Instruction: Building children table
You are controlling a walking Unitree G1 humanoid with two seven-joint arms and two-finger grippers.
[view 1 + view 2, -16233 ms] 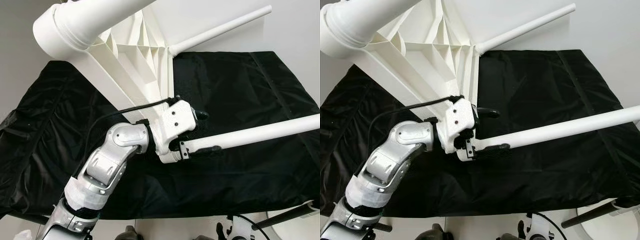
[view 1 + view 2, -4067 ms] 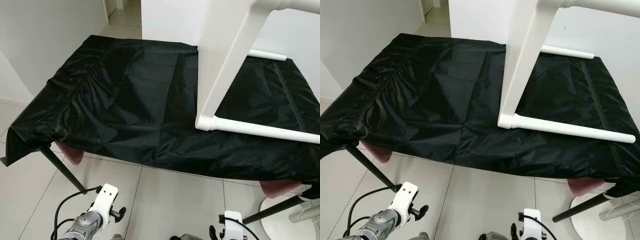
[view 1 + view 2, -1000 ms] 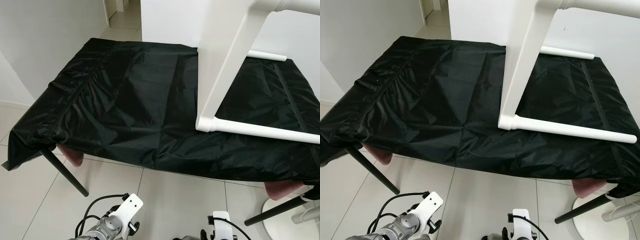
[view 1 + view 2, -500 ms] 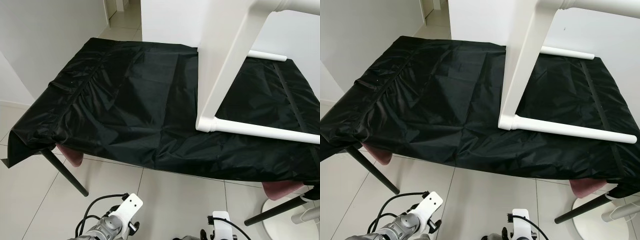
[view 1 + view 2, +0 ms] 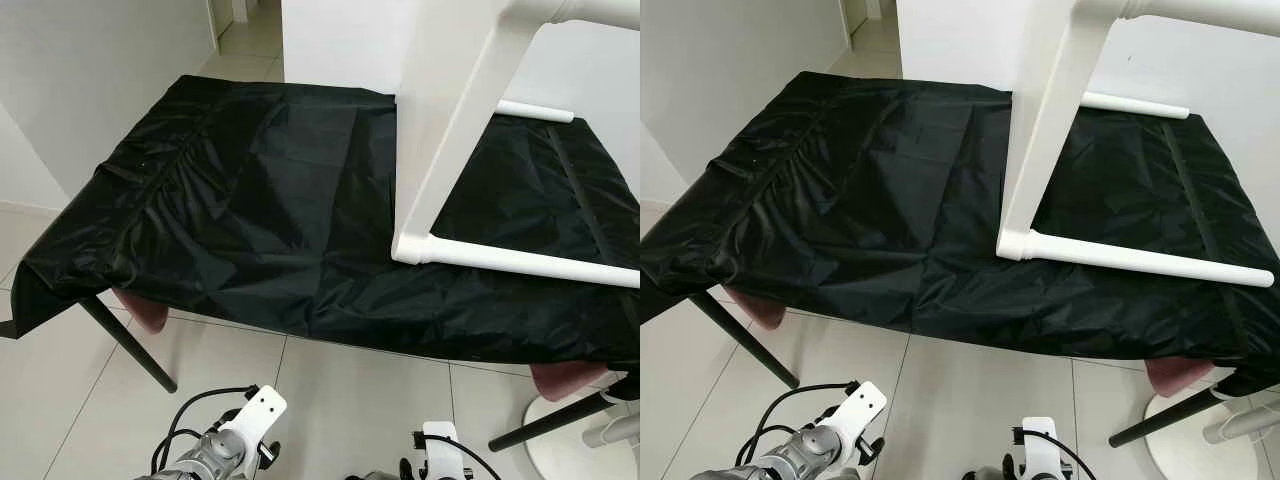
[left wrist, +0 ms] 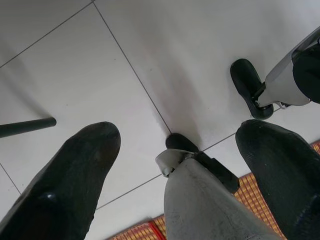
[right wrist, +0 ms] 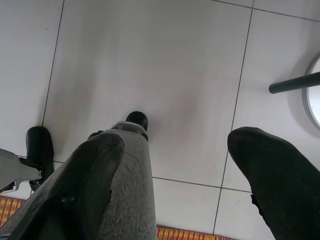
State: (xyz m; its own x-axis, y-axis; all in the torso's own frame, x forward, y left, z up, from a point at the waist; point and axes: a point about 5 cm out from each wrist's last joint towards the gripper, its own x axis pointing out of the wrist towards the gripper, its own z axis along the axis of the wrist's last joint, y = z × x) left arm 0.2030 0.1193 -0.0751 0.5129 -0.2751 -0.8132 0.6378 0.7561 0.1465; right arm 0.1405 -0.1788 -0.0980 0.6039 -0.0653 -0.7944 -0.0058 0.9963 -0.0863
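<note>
A white children's table (image 5: 1040, 150) is lying tipped on its side on the right half of a surface draped in a black cover (image 5: 870, 190), its flat top standing on edge and running from the upper right of the frame down to the centre right. Three of its round white legs are showing. One leg (image 5: 1140, 259) is lying along the cover, its long axis running from the table's lower corner toward the right edge of the frame, its free end pointing right. A second leg (image 5: 1135, 104) is lying farther back, parallel to the first. A third leg (image 5: 1200, 12) is jutting out at the top right corner, well above the cover.

The cover is hanging in wrinkles over the near edge, with a pink cushion (image 5: 755, 308) peeking out beneath it at the lower left and another at the lower right. Two dark slanted supports, one at each lower side, are holding the surface over a pale tiled floor (image 5: 970, 390).

Both arms are hanging low along the bottom edge, well apart from the table. The left end effector (image 6: 177, 145) is pointing at the floor tiles with its two black fingers spread apart and empty. The right end effector (image 7: 175, 145) is doing likewise, fingers apart, above the robot's own feet.
</note>
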